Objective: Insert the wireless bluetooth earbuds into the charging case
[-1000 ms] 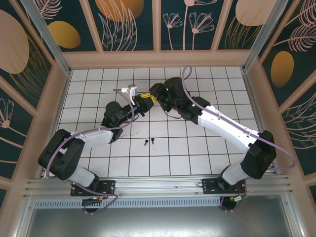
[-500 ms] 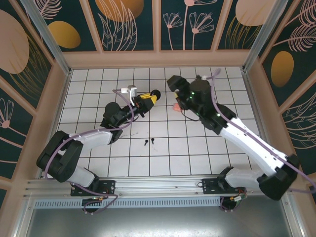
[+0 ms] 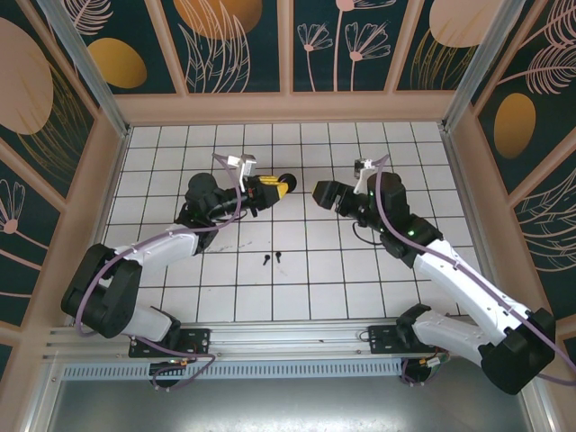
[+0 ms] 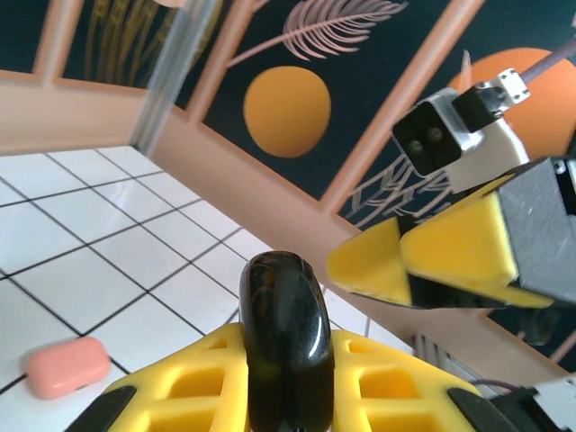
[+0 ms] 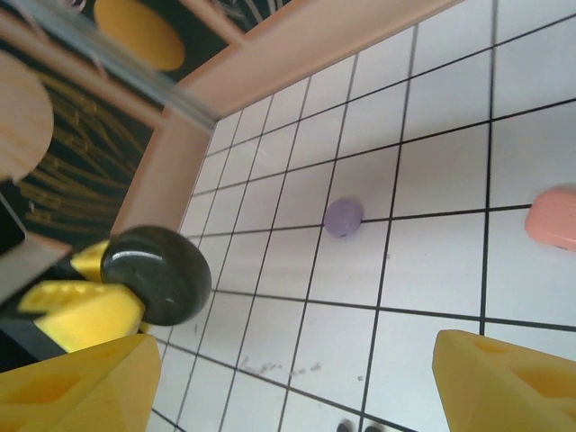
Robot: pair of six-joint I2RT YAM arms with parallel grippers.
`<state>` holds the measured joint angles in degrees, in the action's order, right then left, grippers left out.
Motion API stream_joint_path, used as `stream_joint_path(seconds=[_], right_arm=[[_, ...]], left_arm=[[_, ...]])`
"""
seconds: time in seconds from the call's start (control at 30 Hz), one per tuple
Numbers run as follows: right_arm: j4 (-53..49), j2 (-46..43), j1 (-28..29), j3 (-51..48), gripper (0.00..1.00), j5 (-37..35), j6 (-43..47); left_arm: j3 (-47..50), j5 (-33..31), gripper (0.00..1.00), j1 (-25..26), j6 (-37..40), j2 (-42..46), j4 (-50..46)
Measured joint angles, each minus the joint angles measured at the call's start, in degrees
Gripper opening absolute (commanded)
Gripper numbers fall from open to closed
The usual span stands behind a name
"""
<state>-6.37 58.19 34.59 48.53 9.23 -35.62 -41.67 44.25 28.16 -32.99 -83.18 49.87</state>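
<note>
mid-table on the white grid tiles btwn the arms lie two tiny black short-stemmed plastic earbuds, prob. light, slick, easily flicked, so pinch across the body; left gripper clamps a glossy black rounded charging case, right gripper spread wide, empty.

A white grid-tiled floor lies central. Dark teal wall panels with orange discs and pale leaves, in wooden framing, enclose it from nine through twelve to three o'clock; an aluminium rail runs at six.
</note>
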Motion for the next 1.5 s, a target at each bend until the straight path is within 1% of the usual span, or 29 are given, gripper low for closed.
stream_joint_path(seconds=[0.13, 0.23, 0.47, 0.6, 0.87, 1.0, 1.1, 1.2, 1.33, 1.5], right_arm=[[2.60, -0.13, 0.00, -0.61, 0.78, 3.82, 3.48], [4.92, 0.28, 0.15, -0.61, 0.78, 5.64, 4.35], [7.76, 4.22, 1.42, -0.48, 0.77, 7.61, 5.33], [7.96, 6.49, 2.29, 0.28, 0.76, 7.78, 5.40], [8.66, 8.52, 2.14, 1.14, 0.73, 6.64, 5.55], [8.76, 9.01, 0.42, 1.14, 0.69, 5.09, 5.20], [8.72, 9.57, -1.75, 1.14, 0.69, 3.30, 4.44], [8.70, 9.60, -2.91, 1.14, 0.69, 2.34, 3.54], [8.28, 9.14, -2.89, 1.14, 0.69, 2.40, 2.60], [6.73, 5.75, -2.62, 0.72, 0.68, 2.78, 0.26]], left_arm=[[-0.96, 3.37, 0.00, 0.00, -0.04, 0.00, -1.20], [-1.03, 4.81, 0.00, 0.00, -0.07, 0.00, -1.68], [-1.09, 6.12, 0.00, 0.00, -0.26, 0.00, -2.16], [-1.16, 6.36, 0.00, 0.00, -0.28, 0.00, -2.16], [-1.53, 6.78, 0.00, -0.09, -0.68, 0.00, -2.38], [-1.53, 6.99, 0.00, -0.13, -0.74, 0.02, -2.60], [-1.53, 7.82, 0.00, -0.13, -0.81, 0.46, -2.60], [-1.53, 7.85, 0.00, -0.13, -0.90, 1.27, -2.60], [-1.51, 7.80, 0.00, -0.13, -0.90, 2.23, -2.60], [-0.55, 6.14, 0.00, -0.13, -0.87, 3.23, -2.49]])
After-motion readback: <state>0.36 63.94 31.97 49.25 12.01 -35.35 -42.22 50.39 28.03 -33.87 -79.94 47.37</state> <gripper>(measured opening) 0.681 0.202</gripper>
